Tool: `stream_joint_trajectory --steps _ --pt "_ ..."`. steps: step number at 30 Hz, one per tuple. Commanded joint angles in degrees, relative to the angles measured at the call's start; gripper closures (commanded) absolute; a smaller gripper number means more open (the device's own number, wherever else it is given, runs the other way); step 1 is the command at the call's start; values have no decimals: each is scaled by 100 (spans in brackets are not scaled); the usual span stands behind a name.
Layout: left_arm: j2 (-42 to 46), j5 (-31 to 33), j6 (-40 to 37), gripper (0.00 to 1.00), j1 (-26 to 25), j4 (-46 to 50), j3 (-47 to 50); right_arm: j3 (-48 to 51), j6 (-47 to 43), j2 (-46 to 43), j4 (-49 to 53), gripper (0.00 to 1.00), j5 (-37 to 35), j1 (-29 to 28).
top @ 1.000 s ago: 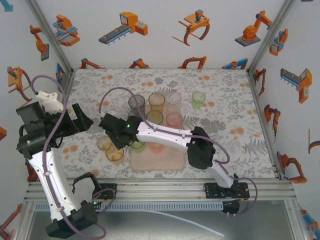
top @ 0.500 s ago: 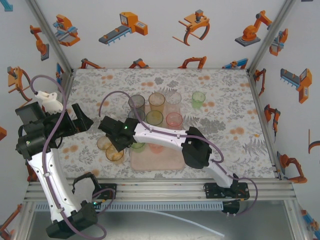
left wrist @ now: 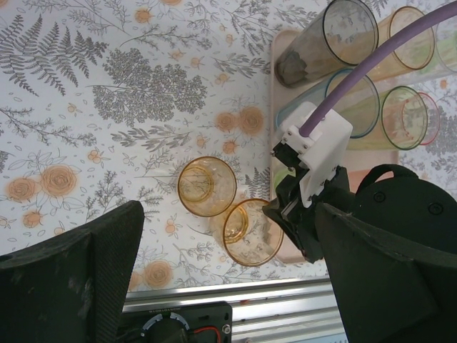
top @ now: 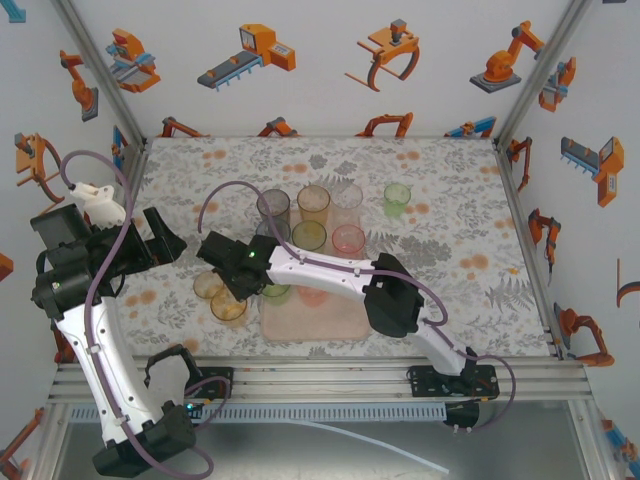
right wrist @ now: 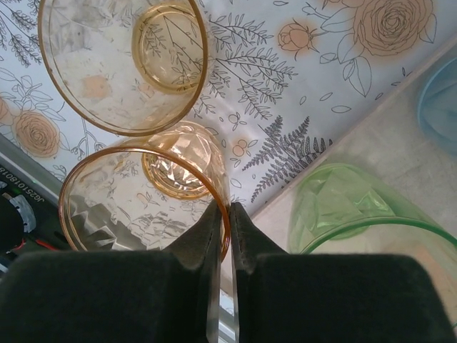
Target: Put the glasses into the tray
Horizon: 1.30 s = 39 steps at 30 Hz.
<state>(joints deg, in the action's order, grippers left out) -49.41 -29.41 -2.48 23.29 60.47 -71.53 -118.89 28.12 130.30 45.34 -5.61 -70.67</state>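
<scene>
Right gripper has slipped toward 8 o'clock on the top view since a second ago, and its jaws have drawn in. They're now pinched on the near rim of the amber glass, thin wall between the fingertips. That glass stands upright, mouth up, on the table, touching a second amber glass at its 11 o'clock.

The tray is just beside it at 3 o'clock, so I'd call a lift and a short carry that way, right arm plainly the nearer. Left gripper hangs at 10 o'clock of the glass, fingers wide apart, holding nothing.

No brand on the glasses. A label carries small print, too fine to read.
</scene>
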Motion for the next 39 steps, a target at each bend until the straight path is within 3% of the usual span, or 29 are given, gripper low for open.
stream_joint_trajectory --steps 1,15,39 --pt "58 -40 31 3 25 68 -81 -224 -122 66 179 90 -133 27" --pt "92 -21 26 3 25 56 -124 -247 -183 -150 228 99 -126 27" --pt "91 196 27 3 34 27 -155 -280 -130 -625 244 100 24 23"
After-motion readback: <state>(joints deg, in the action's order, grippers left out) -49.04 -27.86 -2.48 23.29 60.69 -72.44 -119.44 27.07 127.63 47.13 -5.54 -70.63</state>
